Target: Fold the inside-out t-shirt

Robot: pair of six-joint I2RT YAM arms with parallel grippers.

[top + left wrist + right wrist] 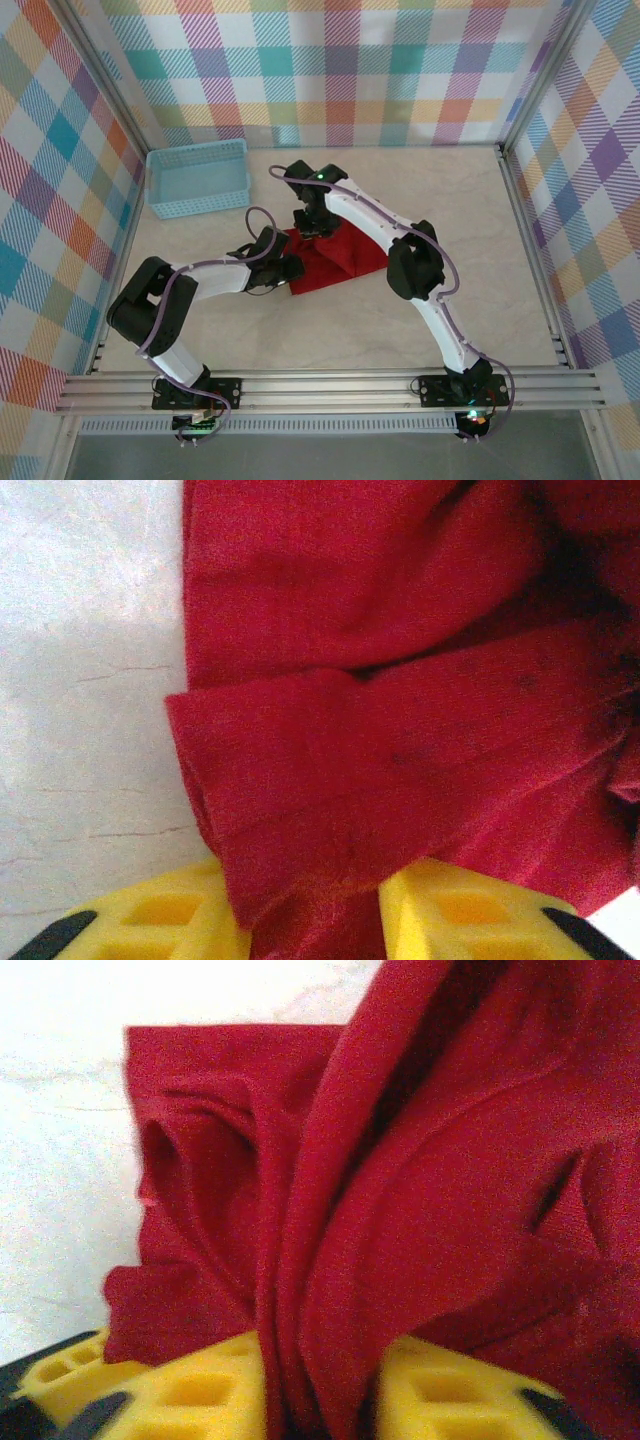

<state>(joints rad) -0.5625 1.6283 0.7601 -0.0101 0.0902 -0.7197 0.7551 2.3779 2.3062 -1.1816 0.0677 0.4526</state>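
Observation:
The inside-out t-shirt [340,262] is a plain red cloth lying bunched and partly folded mid-table. My left gripper [290,270] is at its left edge. In the left wrist view a folded hem of the t-shirt [400,730] drapes over and between the yellow fingers [450,910]; the left gripper [315,900] stands partly open around it. My right gripper [305,225] is at the shirt's far left corner. Upright folds of the t-shirt [420,1210] run down between the right gripper [320,1370], whose jaws stand apart and do not pinch the cloth.
A light-blue basket [200,207] stands at the back left of the pale table [400,330]. Checked walls close in the back and both sides. A metal rail [330,390] runs along the near edge by the arm bases.

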